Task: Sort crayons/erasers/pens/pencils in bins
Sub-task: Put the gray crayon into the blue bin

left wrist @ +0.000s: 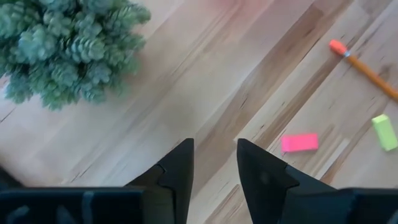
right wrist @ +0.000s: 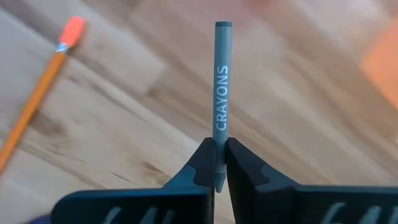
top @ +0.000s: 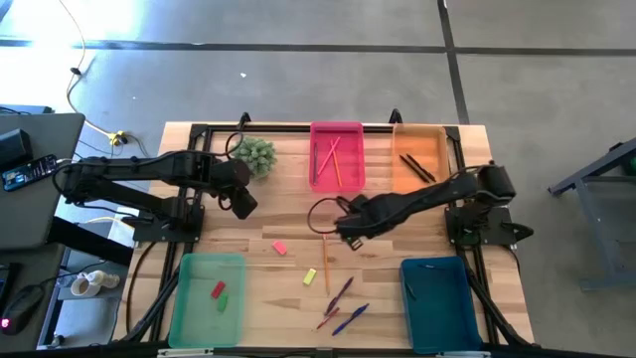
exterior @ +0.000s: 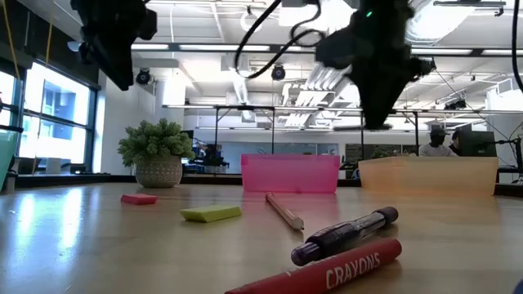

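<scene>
Right gripper (right wrist: 216,163) clamped on a grey crayon (right wrist: 221,93), mid-table, above an orange pencil (top: 326,257) at its 6 o'clock. Left gripper (left wrist: 214,163) slightly parted, empty, near plant (top: 255,154); pink eraser (left wrist: 300,142) at its 4 o'clock. Pink bin (top: 337,156) at 12.

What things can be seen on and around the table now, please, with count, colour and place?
bins: four; pink and orange at the far edge, light green and teal at the near edge
plant: one, green, left of the pink bin
loose erasers: pink, yellow, mid table
pencil: orange, mid table
grey crayon: one, held about level
left gripper: jaws apart, empty, near the plant
right gripper: jaws shut on the crayon
</scene>
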Robot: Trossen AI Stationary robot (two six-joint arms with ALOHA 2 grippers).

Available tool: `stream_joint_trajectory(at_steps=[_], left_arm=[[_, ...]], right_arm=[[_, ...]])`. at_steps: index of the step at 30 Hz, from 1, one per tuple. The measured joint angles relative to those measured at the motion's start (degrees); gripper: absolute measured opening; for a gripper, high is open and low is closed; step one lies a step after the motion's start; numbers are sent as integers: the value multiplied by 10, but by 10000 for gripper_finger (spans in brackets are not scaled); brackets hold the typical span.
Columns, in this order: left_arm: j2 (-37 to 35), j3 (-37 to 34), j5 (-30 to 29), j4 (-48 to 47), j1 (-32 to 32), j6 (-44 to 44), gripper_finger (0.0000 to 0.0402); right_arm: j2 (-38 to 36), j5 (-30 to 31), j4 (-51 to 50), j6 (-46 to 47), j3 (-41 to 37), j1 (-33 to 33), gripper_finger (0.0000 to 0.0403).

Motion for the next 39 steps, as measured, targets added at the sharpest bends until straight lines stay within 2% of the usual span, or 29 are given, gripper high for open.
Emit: stream_joint_trajectory(at_steps=[8,14,22,28,33,39], left_arm=[[20,0,0,41,0,9,168],[38,0,16,73,-2,54,178],[38,0,17,90,-14,67,165],[50,0,17,113,-42,119,158],[76,0,17,148,-80,141,157],[119,0,16,172,-130,204,157]], right_arm=[[-83,80,-114,75,-3,24,5],[-160,90,-115,105,-71,43,5],[-246,48,-85,166,-154,99,5],[-290,3,-39,216,-216,174,5],[-303,-25,7,283,-255,257,5],[-303,-35,33,356,-260,343,5]])
